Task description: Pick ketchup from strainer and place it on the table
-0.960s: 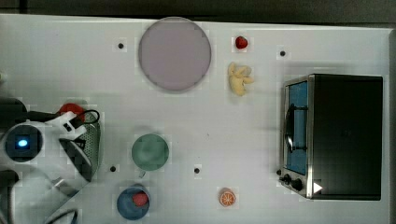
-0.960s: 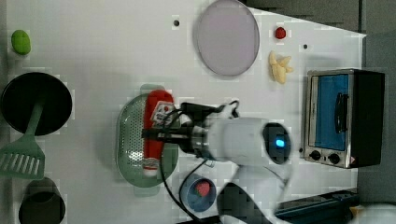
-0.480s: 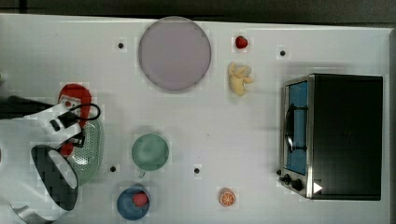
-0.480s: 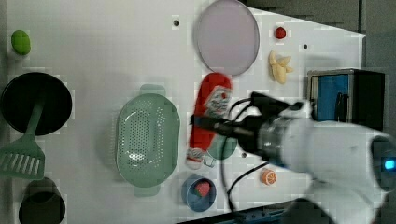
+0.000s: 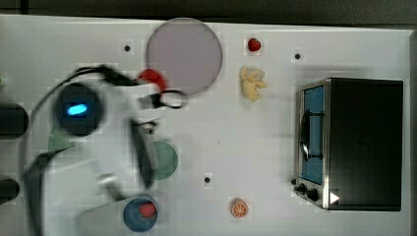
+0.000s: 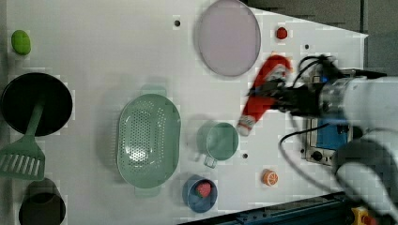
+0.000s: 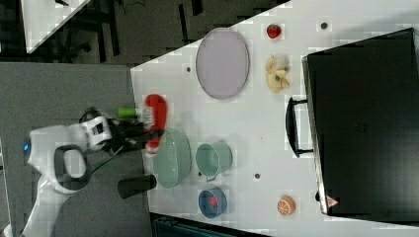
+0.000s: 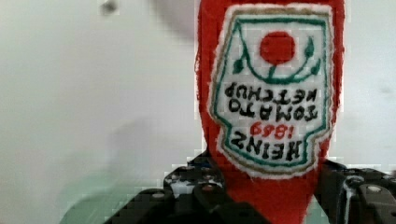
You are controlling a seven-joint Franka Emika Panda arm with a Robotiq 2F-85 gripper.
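Observation:
My gripper [image 6: 274,96] is shut on the ketchup [image 6: 262,93], a red bottle with a white label, and holds it tilted in the air. In the left view it hangs to the right of the green cup, just below the lilac plate's right edge, cap pointing down. The wrist view has the ketchup [image 8: 273,88] label close up between my dark fingers [image 8: 205,193]. The strainer [image 6: 148,140] lies with nothing in it, well to the left view's left of the bottle. The white table [image 6: 94,47] spreads beneath. In the top view the ketchup [image 5: 151,77] peeks out beside the blurred arm.
A lilac plate [image 6: 228,37], a green cup [image 6: 221,140] and a blue bowl with a strawberry [image 6: 201,191] stand near the bottle. The toaster oven [image 5: 354,142] fills the top view's right. An orange slice [image 6: 269,177], a strawberry [image 6: 281,33] and a black pan with spatula [image 6: 33,105] also lie about.
The ketchup has left the strainer and travelled with my gripper to the left view's right, past the green cup, toward the oven. The strainer now lies bare.

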